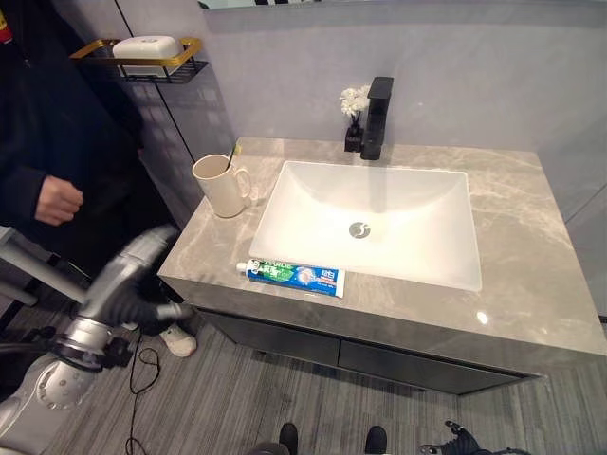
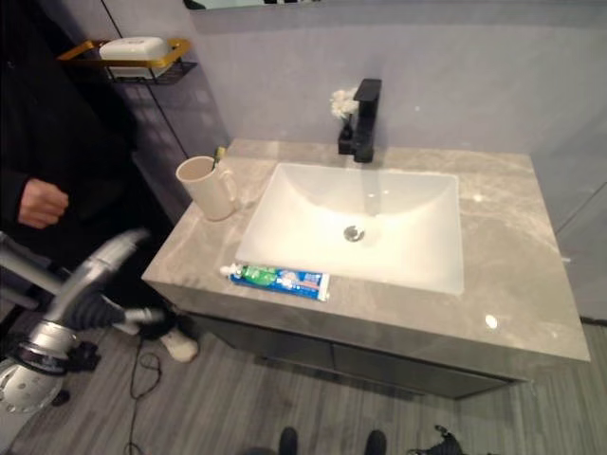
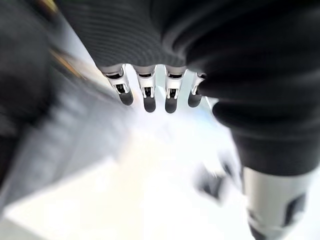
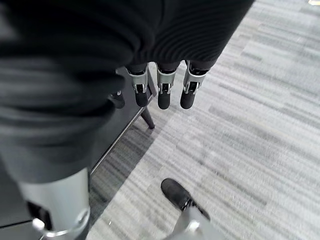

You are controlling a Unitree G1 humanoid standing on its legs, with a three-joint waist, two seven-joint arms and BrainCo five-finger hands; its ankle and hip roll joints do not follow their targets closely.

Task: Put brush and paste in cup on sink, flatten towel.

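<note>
- Grey marble-patterned counter (image 1: 517,256) around a white rectangular basin (image 1: 379,223); black faucet (image 1: 377,118) at the back edge, with a small vase of white flowers (image 1: 355,106) just beside it
- Cream cup (image 1: 216,185) with a handle, upright on the counter's left end beside the basin; yellow-green tip of a brush (image 1: 235,152) poking out above its rim
- Blue, green and white toothpaste tube (image 1: 292,276) lying flat on the front strip of the counter, cap pointing left, just ahead of the basin's front edge and apart from the cup
- Left hand (image 3: 150,95) low at the counter's front left corner, blurred in the head views; fingers relaxed and hanging side by side in its wrist view, curled round nothing
- Right hand (image 4: 162,87) over striped grey floor (image 4: 260,115); fingers hanging loose and straight, close together, empty
- Gold-edged wall shelf (image 1: 142,59) at upper left carrying a white soap bar (image 1: 147,47)
- Person in dark clothing at the left edge, one hand (image 1: 55,201) closed into a loose fist
</note>
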